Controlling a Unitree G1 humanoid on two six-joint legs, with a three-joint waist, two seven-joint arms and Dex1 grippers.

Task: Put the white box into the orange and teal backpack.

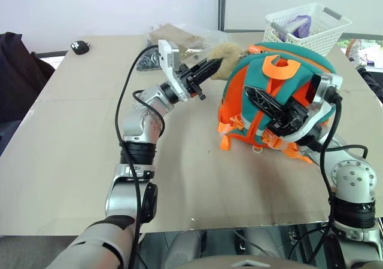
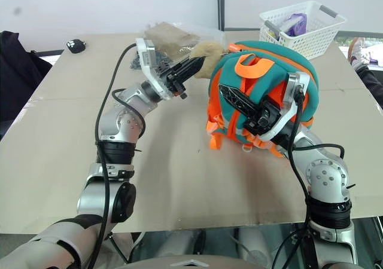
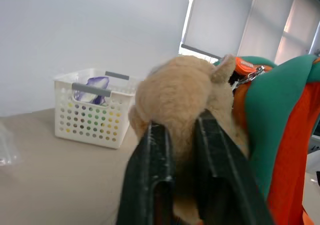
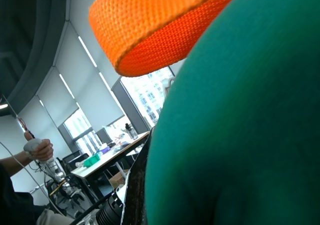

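Observation:
The orange and teal backpack (image 1: 281, 78) stands upright on the tan table at the right, its straps facing me. A tan plush toy (image 1: 226, 57) hangs from its upper left side. My left gripper (image 1: 210, 67) reaches in from the left and is shut on the plush toy (image 3: 175, 95), which bulges between the black fingers (image 3: 150, 155). My right gripper (image 1: 263, 98) is shut on the backpack's teal fabric near the orange top loop (image 1: 279, 69), holding the bag up. The white box is out of view.
A white lattice basket (image 1: 308, 21) stands behind the backpack at the far right. A clear bag with brown contents (image 1: 179, 36) lies at the back, a small black object (image 1: 79, 46) at the far left. A dark garment (image 1: 15, 66) sits beyond the table's left edge.

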